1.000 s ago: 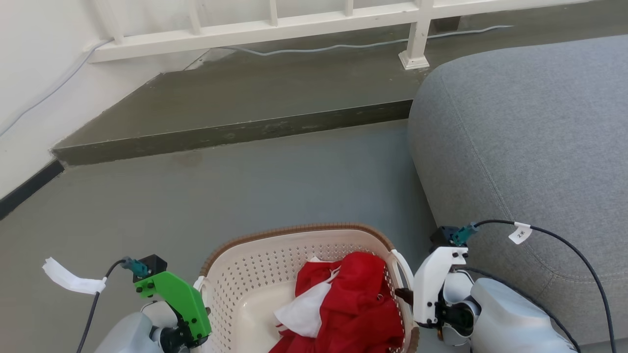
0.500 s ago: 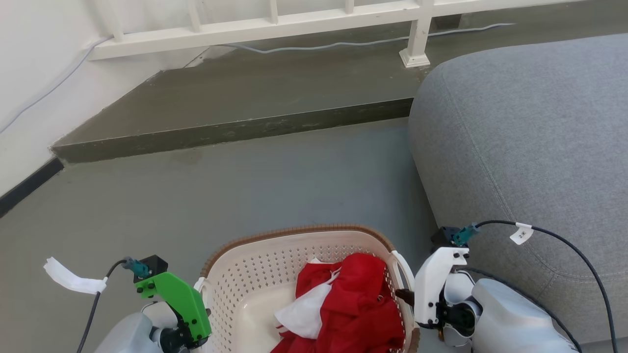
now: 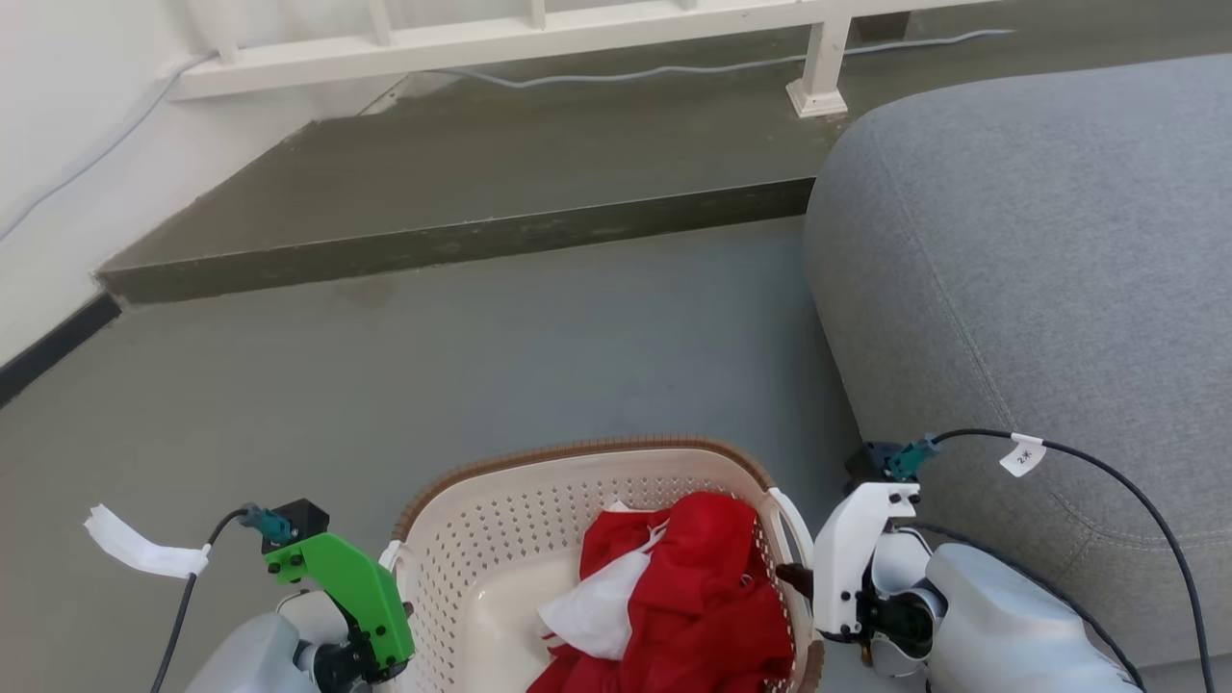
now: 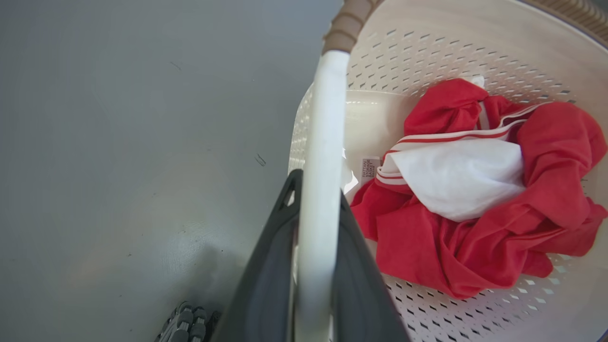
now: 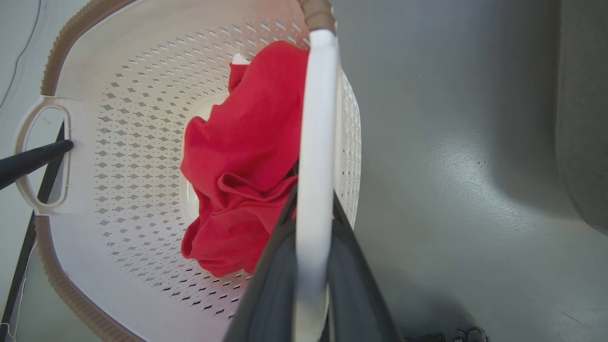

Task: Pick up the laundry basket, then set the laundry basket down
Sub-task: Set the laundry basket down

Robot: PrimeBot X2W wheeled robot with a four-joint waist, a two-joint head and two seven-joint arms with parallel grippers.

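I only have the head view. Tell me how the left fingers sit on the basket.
Observer: In the left wrist view, the left gripper has one dark finger on each side of the basket's white left handle, close against it.
Operator: Now report the right side.
Observer: In the right wrist view, the right gripper straddles the right handle the same way, fingers tight to it.
Operator: Look for anything in the basket besides clothes.
Observer: A small white label shows beside the red cloth, near the left handle. I cannot tell whether it is loose.
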